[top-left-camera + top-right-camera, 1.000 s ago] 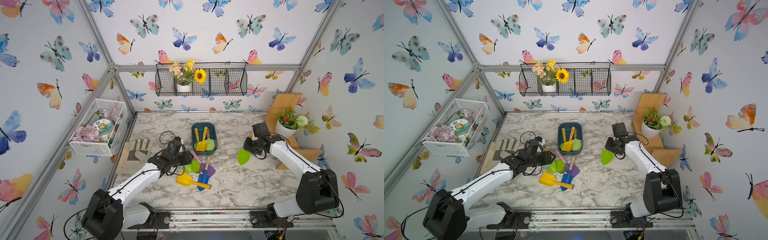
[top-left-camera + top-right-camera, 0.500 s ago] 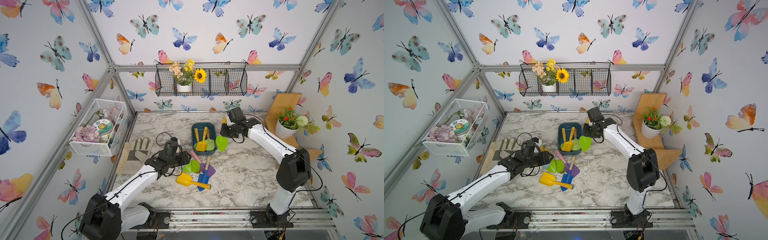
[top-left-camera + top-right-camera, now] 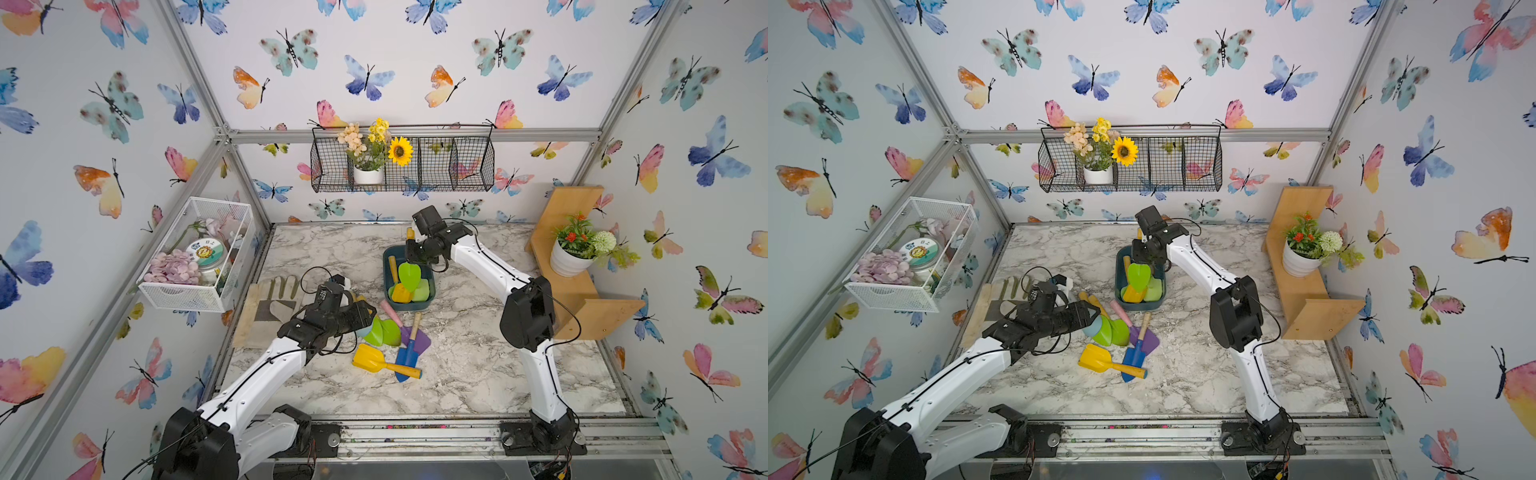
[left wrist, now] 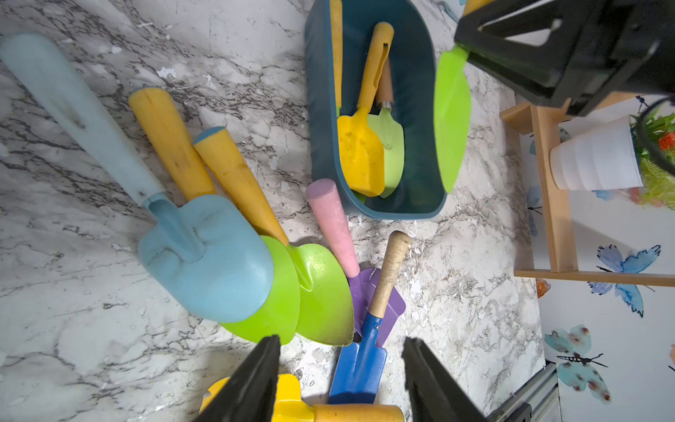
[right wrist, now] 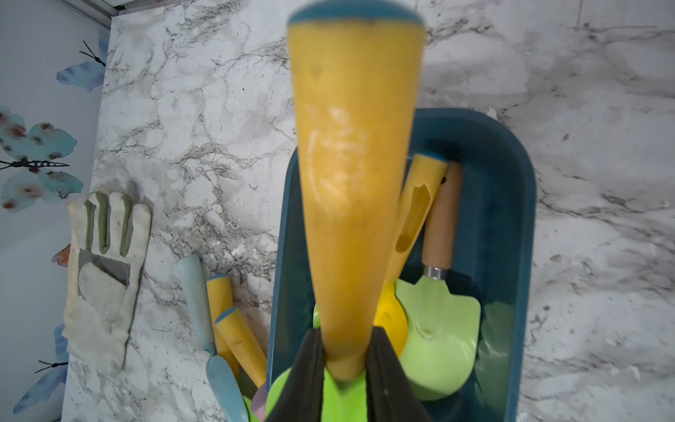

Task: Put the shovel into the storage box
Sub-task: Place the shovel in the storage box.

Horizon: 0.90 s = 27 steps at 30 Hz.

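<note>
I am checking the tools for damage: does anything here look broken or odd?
Yes. The yellow-bladed, plastic-handled shovel lying in the dark teal plastic storage box has a long gouge in its handle, clear in both wrist views. The marble-print tabletop is flaked beside that box.

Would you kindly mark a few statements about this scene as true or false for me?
1. The right gripper is shut on the green shovel, at its yellow handle. True.
2. The storage box is empty. False: it holds a yellow shovel and a pale green shovel.
3. The left gripper grips a shovel. False: its jaws stand open and hold nothing.
4. A work glove lies on the table. True.
</note>
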Each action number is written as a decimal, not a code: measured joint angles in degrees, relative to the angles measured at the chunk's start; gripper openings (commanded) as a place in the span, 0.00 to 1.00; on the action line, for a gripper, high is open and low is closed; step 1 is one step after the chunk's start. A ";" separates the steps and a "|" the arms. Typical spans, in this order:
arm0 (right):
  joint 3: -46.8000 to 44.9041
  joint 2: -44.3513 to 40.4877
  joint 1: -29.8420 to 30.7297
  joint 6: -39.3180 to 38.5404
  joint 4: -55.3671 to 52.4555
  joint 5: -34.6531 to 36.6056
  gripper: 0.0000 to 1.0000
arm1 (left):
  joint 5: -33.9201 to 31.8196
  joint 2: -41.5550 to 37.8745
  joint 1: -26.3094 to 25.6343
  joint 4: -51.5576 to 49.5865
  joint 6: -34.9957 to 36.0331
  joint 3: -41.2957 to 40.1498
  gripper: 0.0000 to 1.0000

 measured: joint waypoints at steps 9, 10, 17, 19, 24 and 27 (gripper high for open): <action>6.19 7.91 1.16 -1.64 -0.33 0.04 0.13 | 0.00 -1.77 0.00 -0.70 -0.17 -1.05 0.59; 6.49 8.63 1.36 -1.84 -0.37 0.04 0.13 | 0.00 -1.77 0.00 -0.79 -0.17 -1.05 0.60; 6.97 11.37 2.97 -3.30 -0.87 0.11 0.13 | 0.00 -1.77 0.00 -1.09 -0.20 -1.07 0.60; 7.15 11.65 3.30 -3.69 -1.07 0.22 0.13 | 0.00 -1.77 0.00 -1.09 -0.22 -1.27 0.60; 7.15 11.65 3.67 -4.35 -1.22 0.79 0.15 | 0.00 -1.79 0.00 -1.18 -0.42 -2.05 0.60; 7.15 11.65 3.69 -4.66 -1.22 1.01 0.16 | 0.00 -1.79 0.00 -1.18 -0.46 -2.14 0.60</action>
